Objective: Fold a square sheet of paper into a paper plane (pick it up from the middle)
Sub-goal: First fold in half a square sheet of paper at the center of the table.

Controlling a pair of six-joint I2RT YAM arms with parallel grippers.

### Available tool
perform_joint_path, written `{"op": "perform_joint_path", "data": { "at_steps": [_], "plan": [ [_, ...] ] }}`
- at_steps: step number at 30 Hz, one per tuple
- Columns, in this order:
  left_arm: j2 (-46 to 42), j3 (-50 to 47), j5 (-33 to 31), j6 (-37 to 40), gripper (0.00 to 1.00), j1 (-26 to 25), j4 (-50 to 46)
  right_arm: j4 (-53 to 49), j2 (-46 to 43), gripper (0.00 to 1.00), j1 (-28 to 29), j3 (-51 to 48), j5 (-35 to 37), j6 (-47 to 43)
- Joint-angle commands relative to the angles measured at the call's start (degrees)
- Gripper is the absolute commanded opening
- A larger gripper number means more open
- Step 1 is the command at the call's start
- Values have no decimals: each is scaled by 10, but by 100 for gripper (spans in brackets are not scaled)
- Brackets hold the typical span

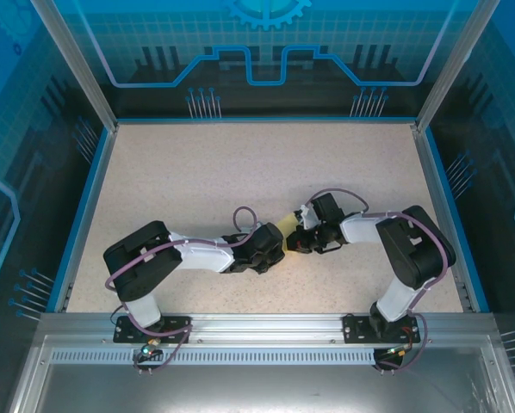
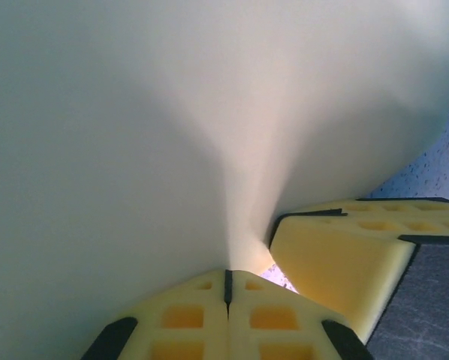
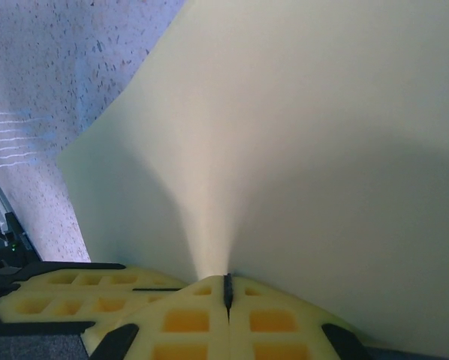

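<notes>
The pale yellow square sheet of paper is held up between both grippers at the middle of the table, bent into a curve. My left gripper is shut on its edge; in the left wrist view the sheet rises from the closed fingertips of that gripper. My right gripper is shut on the sheet too; in the right wrist view the paper fans up from the closed tips of that gripper. The two grippers nearly touch: the right one's yellow fingers sit beside the left's, and the left one's fingers show beside the right's.
The speckled beige table lies under the grippers, bordered by a blue rim and aluminium frame posts. Blue transparent panels wall the back and sides. A metal rail at the near edge carries both arm bases.
</notes>
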Motion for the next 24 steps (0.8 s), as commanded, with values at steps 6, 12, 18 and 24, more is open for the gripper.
{"op": "perform_joint_path", "data": {
  "at_steps": [6, 12, 18, 24],
  "plan": [
    [2, -58, 4, -23, 0, 3, -68, -11, -4, 2, -107, -10, 78, -2],
    [-15, -78, 1, -1, 0, 11, -78, -33, -30, 2, -141, 9, 119, 19],
    [-36, -87, 10, 70, 0, 37, -71, -48, -89, 2, -140, 13, 118, 17],
    [-68, -98, 17, 144, 0, 66, -64, -55, -133, 3, -72, 5, 67, 14]
  ]
}}
